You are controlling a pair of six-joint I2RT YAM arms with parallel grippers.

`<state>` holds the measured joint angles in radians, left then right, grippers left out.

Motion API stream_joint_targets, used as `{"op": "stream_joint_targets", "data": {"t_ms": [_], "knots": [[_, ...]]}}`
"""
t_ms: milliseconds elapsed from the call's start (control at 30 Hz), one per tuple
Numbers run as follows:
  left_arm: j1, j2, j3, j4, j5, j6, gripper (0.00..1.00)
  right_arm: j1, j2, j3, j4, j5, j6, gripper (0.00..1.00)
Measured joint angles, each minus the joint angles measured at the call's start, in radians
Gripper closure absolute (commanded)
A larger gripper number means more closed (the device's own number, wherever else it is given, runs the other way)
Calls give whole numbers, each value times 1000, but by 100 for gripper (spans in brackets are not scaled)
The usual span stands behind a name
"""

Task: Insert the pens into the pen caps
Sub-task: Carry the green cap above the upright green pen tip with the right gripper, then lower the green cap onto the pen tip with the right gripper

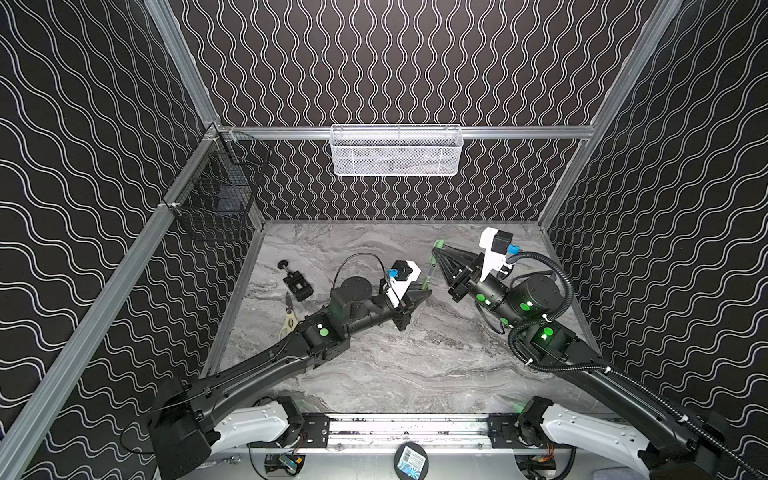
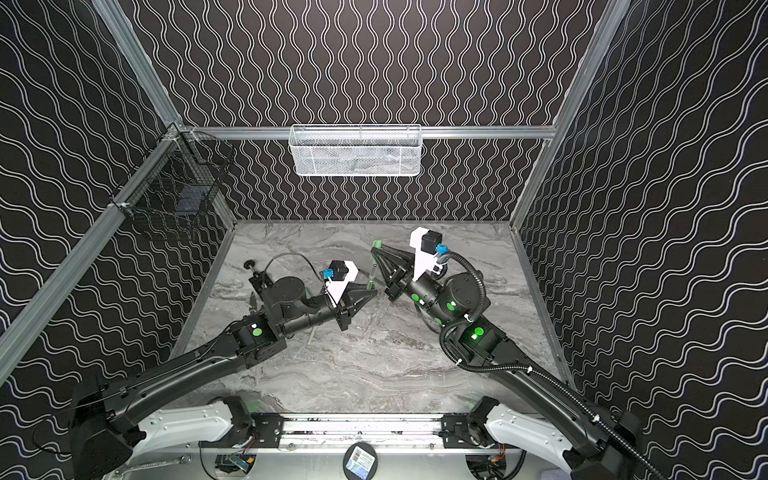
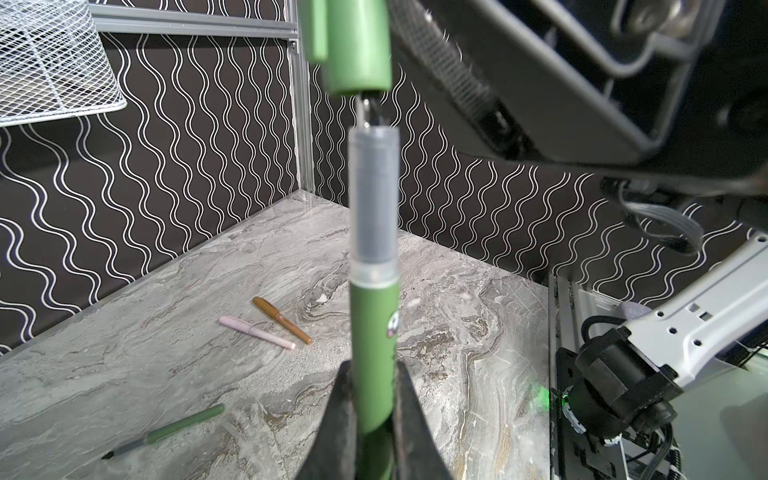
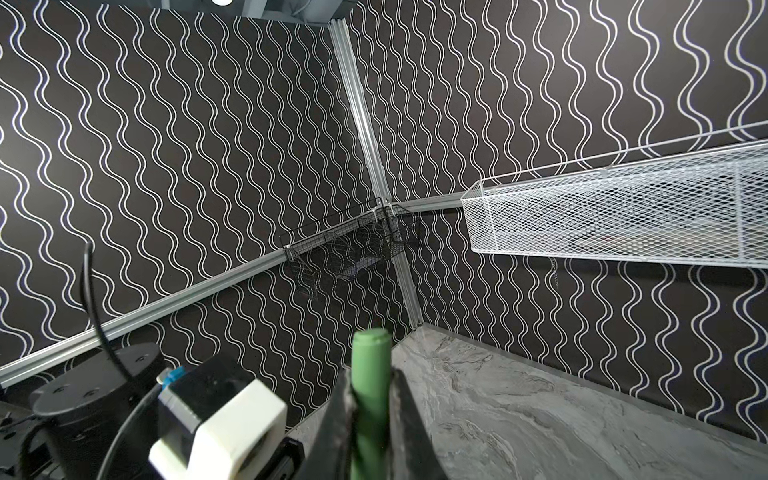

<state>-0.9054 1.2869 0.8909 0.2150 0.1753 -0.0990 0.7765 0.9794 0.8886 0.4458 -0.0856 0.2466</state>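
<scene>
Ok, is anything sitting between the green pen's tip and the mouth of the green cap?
Nothing visible does. In the left wrist view the green pen points straight at the green cap, its dark tip right at the cap's open mouth, and the short stretch between them is bare.

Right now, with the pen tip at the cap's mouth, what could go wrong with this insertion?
1. The tip of the green pen sits at the mouth of the green cap, seemingly slightly off line; a push might jam on the rim.
2. The left gripper holds the pen low, far from the tip, so it could pivot or slip.
</scene>
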Motion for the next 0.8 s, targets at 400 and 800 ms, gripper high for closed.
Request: {"op": "stream_joint_targets", "data": {"t_ms": [400,800], "knots": [[0,-3,-1,-8,-8,-4,100,3,-1,-27,20,-5,23,92],[0,-14,-10,2,-11,-7,100,6,-5,-44,30,-6,24,92]]}}
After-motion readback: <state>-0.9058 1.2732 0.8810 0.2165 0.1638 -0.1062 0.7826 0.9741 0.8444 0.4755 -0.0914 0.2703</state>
